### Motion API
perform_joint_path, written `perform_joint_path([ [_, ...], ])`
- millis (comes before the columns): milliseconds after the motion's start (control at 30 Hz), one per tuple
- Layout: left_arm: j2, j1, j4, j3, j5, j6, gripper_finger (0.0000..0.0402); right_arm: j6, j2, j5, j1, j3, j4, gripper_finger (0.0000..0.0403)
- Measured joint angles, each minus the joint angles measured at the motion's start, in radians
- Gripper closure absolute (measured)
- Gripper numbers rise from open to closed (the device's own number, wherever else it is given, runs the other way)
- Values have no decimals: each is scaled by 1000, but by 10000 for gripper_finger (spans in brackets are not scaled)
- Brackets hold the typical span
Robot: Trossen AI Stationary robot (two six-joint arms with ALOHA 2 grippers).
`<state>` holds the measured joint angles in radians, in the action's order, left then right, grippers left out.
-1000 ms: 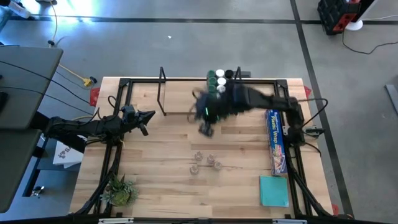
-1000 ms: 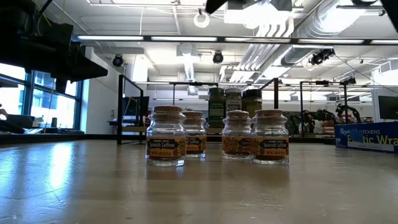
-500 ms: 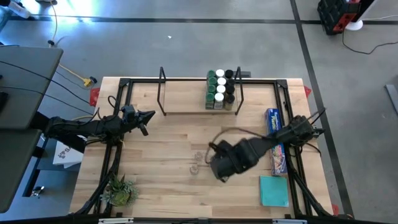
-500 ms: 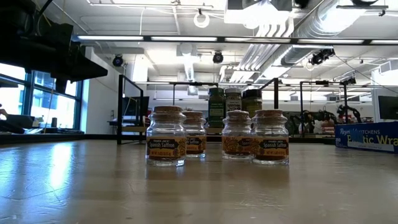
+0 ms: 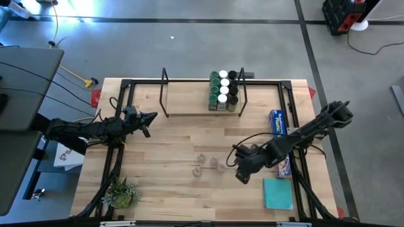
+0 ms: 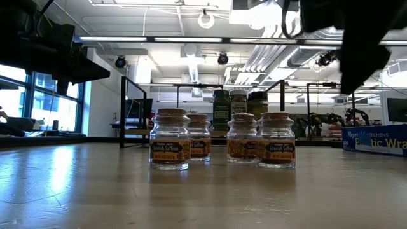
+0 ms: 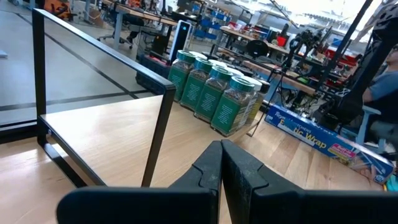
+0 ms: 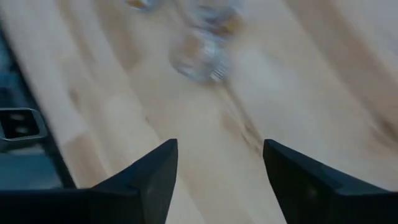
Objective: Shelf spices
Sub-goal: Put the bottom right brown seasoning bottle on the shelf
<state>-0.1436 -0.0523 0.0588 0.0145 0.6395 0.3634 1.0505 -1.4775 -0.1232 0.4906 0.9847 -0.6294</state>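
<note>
Several spices with green, white and dark lids (image 5: pixel 224 90) stand upright on the right end of the shelf (image 5: pixel 196 112). They also show in the left wrist view (image 7: pixel 214 90). Several clear jars with tan lids (image 5: pixel 208 165) stand on their bases on the tabletop, in a row in the low view (image 6: pixel 222 146). My right gripper (image 5: pixel 242 174) hovers open just right of them, pointing steeply down. They blur ahead of its fingers (image 8: pixel 199 53). My left gripper (image 5: pixel 151 117) waits shut at the table's left, level, aimed at the shelf (image 7: pixel 99 124).
A long blue plastic-wrap box (image 5: pixel 279 142) lies along the right rail, with a teal pad (image 5: pixel 278 192) nearer the front. A small plant (image 5: pixel 121 192) sits at the front left corner. Black frame rails (image 5: pixel 126 94) edge the table. Bare wood lies between the shelf and the clear jars.
My right gripper has swung from the shelf's right end toward the table's near edge and a little right. It has sunk and tipped more steeply down beside the clear jars. Its arm has come into the low view at the upper right. No jar has moved.
</note>
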Motion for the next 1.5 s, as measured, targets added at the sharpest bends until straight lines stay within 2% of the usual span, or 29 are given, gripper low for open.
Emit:
perform_joint_path([
  [133, 0, 0, 0, 0, 1, 0, 396, -84, -26, -1, -6, -116, 314, 155],
  [267, 0, 0, 0, 0, 0, 0, 396, -175, -105, -38, -27, -127, 402, 139],
  [367, 0, 0, 0, 0, 0, 0, 396, -260, -173, -86, -37, -86, 421, 135],
  [567, 0, 0, 0, 0, 0, 0, 396, -343, -314, -127, -39, 21, 417, 134],
  [800, 0, 0, 0, 0, 0, 0, 396, -242, -417, -193, -39, 109, 373, 143],
  [1200, 0, 0, 0, 0, 0, 0, 396, -239, -426, -236, -38, 125, 358, 238],
  [1367, 0, 0, 0, 0, 0, 0, 396, -223, -403, -178, -38, 125, 293, 238],
  [1500, 0, 0, 0, 0, 0, 0, 396, -244, -324, -46, -32, 121, 182, 238],
])
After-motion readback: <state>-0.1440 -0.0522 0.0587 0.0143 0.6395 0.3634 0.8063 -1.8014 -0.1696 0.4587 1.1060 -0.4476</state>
